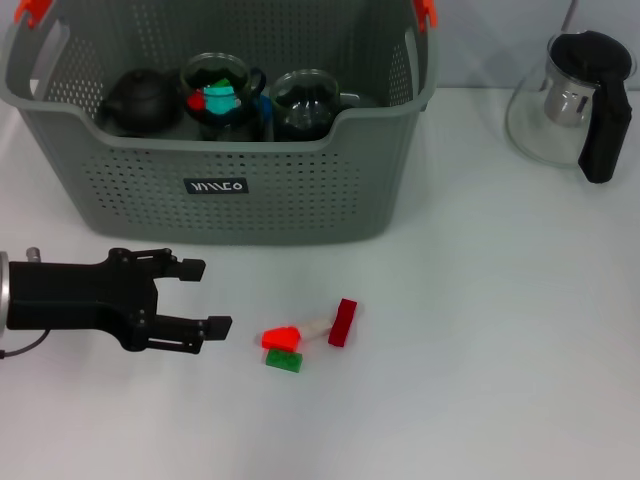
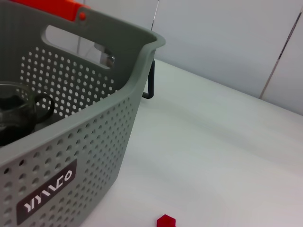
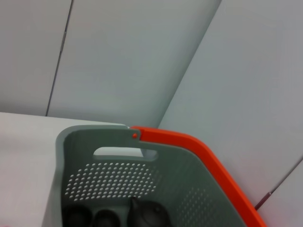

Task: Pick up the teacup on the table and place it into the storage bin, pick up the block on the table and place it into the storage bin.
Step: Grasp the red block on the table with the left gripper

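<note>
Four little blocks sit close together on the white worktop (image 1: 480, 380) in front of the storage bin (image 1: 300, 200): a red block (image 1: 343, 322) standing on its side, a whitish one, an orange-red one (image 1: 281, 337), and a green one (image 1: 283, 361) touching it. My left hand (image 1: 208, 297) is low beside them, fingers spread wide and holding nothing. I think the blocks are light, hard and a bit slippery, so I would pinch the flat sides. My right hand is out of sight. Dark cups already sit inside the bin.
</note>
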Motion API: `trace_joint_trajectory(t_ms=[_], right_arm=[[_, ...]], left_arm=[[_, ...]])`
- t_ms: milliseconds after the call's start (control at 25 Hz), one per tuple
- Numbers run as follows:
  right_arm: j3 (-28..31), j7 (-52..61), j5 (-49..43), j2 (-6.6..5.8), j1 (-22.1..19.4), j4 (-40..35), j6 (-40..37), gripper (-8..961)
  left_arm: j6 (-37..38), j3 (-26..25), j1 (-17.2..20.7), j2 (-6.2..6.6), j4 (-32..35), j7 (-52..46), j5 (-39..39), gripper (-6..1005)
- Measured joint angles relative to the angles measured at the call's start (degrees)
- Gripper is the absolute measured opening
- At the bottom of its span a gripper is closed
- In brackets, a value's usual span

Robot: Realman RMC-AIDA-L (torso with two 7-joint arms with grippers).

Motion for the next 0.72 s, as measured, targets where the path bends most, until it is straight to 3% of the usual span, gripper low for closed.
trace_joint_trajectory(t_ms=[240, 480, 720], right_arm=[[-1.0, 1.3, 3.4, 0.46, -4.4, -7.3, -3.6, 55], [-2.7, 0.6, 12.9, 0.44, -12.8, -14.7, -7.3, 286], [-6.3, -6.8, 23.7, 0.45, -21.7, -15.3, -10.1, 498]], left_arm=[[0.1, -0.1, -0.1, 0.12, 0.0, -0.5, 0.0, 899], [0.0, -0.3, -0.1, 0.53, 0.7, -0.5, 0.0, 899], [-0.6, -2.2, -0.3, 1.14, 0.9, 0.2, 0.9, 899]])
